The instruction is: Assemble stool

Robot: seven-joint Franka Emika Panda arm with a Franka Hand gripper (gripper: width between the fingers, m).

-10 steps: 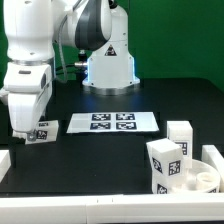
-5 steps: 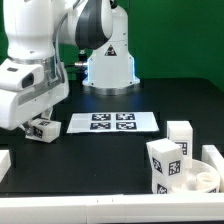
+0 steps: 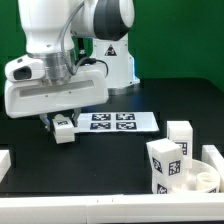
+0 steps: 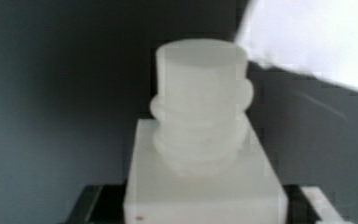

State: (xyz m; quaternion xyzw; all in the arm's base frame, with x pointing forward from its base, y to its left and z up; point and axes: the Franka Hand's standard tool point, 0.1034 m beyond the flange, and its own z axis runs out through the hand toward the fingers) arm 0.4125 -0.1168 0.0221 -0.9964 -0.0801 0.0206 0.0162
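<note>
stool leg, white, blocky, tagged, clamped in gripper.

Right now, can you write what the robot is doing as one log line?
gripper: shut on stool leg | leg above table, beside marker board | other stool parts at exterior view's right
</note>
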